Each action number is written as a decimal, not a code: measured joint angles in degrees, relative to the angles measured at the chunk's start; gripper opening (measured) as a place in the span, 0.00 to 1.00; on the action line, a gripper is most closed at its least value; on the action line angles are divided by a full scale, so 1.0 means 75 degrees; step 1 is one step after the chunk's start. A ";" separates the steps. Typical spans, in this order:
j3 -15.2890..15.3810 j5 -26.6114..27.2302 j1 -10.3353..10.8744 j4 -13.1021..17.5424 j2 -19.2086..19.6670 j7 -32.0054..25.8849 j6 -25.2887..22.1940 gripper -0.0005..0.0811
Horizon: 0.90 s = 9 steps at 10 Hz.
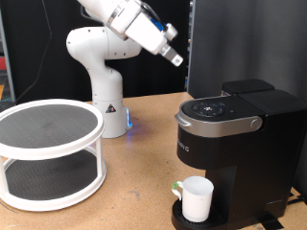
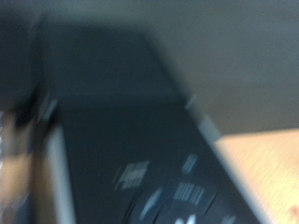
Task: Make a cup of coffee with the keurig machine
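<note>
You see a boxy black coffee machine (image 1: 235, 144) of matt plastic, with a satin silver-grey band (image 1: 230, 124) around its lid. A plain white mug (image 1: 197, 197) looks smooth and faintly glossy. The tan tabletop (image 1: 144, 177) resembles matt wood. The two-tier white rack (image 1: 50, 153) has dark, rough-looking shelves.

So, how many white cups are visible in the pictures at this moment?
1. The white cup stands on the drip tray of the keurig machine, under its spout, at the exterior view's bottom right. The blurred wrist view shows no cup; others may be hidden.
</note>
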 joint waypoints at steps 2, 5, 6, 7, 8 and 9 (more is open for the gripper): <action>0.0080 0.2403 0.0442 0.0291 0.0038 -0.0045 0.0607 1.00; 0.0219 0.6250 0.0745 0.0489 0.0410 -0.1175 0.1015 1.00; 0.0218 0.5639 0.0736 0.0482 0.0400 -0.0991 0.1009 1.00; 0.0217 0.4304 0.0694 0.0457 0.0401 -0.0286 0.0847 1.00; 0.0220 0.2778 0.0588 0.0448 0.0396 0.0568 0.0492 1.00; 0.0216 0.1345 0.0411 0.0445 0.0385 0.1197 -0.0049 1.00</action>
